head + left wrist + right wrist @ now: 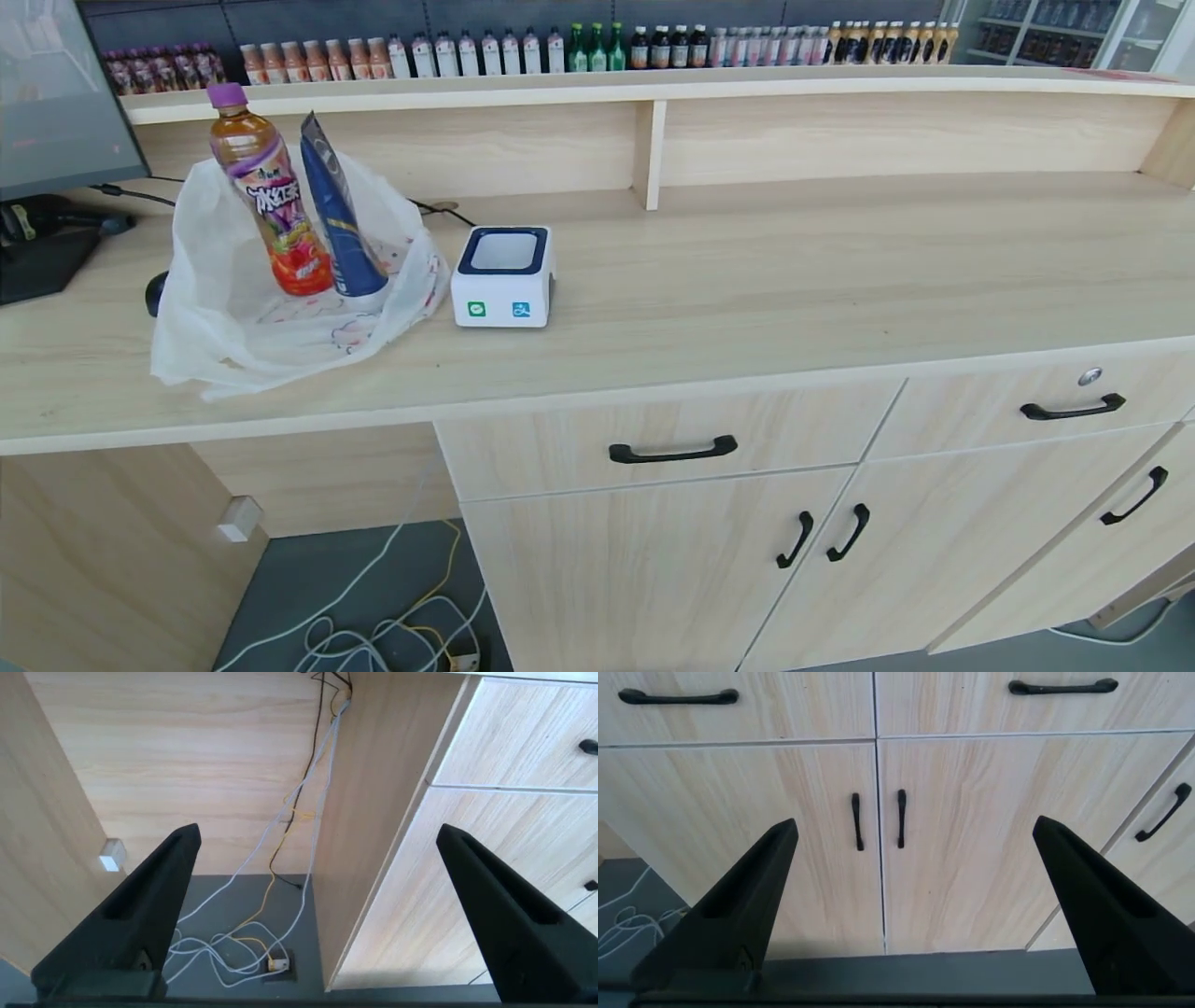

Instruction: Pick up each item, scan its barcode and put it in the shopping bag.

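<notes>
Bottle (271, 205) and pouch (338, 224) stand in the shopping bag (215, 317), scanner (504, 277) just beside it. Left gripper (318, 831), right gripper (915, 826): spread, empty. I judge bagging done; leftover check next.

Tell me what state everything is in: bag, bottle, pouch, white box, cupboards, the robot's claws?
shopping bag: open, slumped on the counter.
bottle: upright in the bag, capped.
blue pouch: upright in the bag, beside the bottle.
scanner: on the counter beside the bag.
cabinet doors: shut.
left gripper: open, empty.
right gripper: open, empty.
</notes>
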